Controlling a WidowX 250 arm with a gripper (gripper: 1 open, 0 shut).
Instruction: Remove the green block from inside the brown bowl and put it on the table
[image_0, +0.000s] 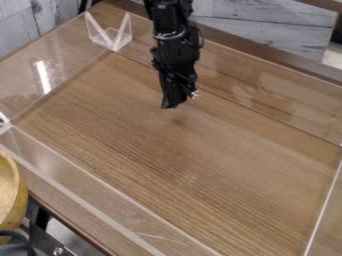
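My black gripper (171, 100) hangs over the far middle of the wood-grain table (201, 175), its fingers pointing down and pressed together, shut. Nothing green shows between or below them. Its tips hover just above the tabletop. The green block is out of view. No brown bowl shows on the table.
Low clear acrylic walls (80, 205) border the tabletop on all sides. A clear acrylic stand (110, 32) sits at the far left corner. A tan curved rim (8, 195) pokes in at the lower left edge, outside the wall; I cannot tell what it is.
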